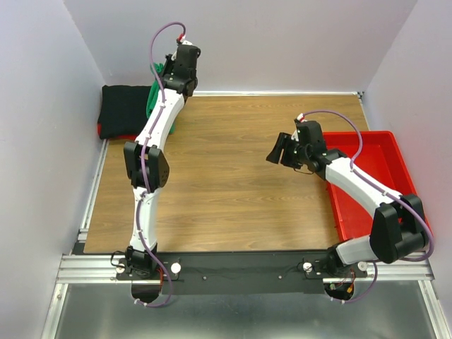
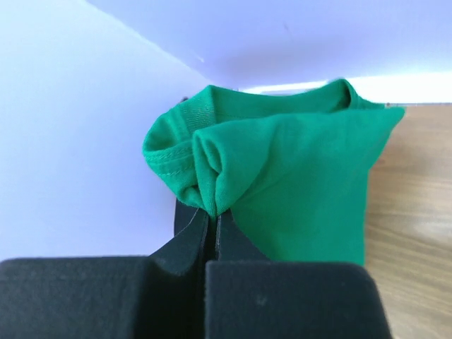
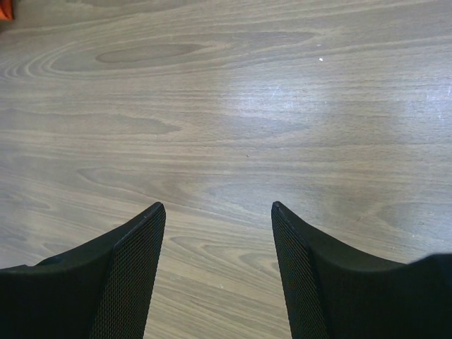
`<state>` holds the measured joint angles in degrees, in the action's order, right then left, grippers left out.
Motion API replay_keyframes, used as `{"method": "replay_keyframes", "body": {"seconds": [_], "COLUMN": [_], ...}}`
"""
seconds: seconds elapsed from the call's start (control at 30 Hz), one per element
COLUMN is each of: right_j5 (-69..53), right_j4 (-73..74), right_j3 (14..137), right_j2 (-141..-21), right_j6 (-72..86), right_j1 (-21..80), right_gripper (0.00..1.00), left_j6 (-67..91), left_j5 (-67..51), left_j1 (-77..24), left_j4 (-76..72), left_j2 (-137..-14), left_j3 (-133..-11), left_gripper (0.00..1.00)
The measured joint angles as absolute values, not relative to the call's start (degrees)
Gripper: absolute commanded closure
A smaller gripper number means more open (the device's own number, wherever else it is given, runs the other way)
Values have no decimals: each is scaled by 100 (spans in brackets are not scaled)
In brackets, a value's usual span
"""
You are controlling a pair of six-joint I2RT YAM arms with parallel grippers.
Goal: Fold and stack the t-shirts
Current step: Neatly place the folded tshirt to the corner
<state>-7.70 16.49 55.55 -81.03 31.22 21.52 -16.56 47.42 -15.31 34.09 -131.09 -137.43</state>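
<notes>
My left gripper [image 2: 212, 215] is shut on a bunched fold of the bright green t-shirt [image 2: 282, 176], which hangs from it beside the back wall. In the top view this gripper [image 1: 169, 70] is raised at the far left corner, and only a strip of the green t-shirt [image 1: 150, 99] shows beside the arm. A folded black t-shirt [image 1: 123, 109] lies in that corner, with an orange-red edge [image 1: 126, 137] showing beneath it. My right gripper [image 1: 277, 150] hovers open over bare wood right of centre, nothing between its fingers [image 3: 134, 268].
A red plastic tray [image 1: 367, 191] stands along the table's right edge, under the right arm. White walls close in the left, back and right sides. The wooden table top [image 1: 226, 183] spreads between the arms.
</notes>
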Motion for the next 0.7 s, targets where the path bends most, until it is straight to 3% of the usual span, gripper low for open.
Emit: {"method": "replay_keyframes", "body": {"seconds": [0.7], "right_j5": [-766], "right_j4": [1911], "right_j3": [5843], "right_j2": [-8101], "right_j6": [3120], "right_j1": [2167], "right_gripper": [32], "left_j6": [-1900], "left_j5": [3518], "left_j1": [-952], "left_j4": [3127], "left_j2": [-12578], "left_j3": [-14025], "left_gripper": [100]}}
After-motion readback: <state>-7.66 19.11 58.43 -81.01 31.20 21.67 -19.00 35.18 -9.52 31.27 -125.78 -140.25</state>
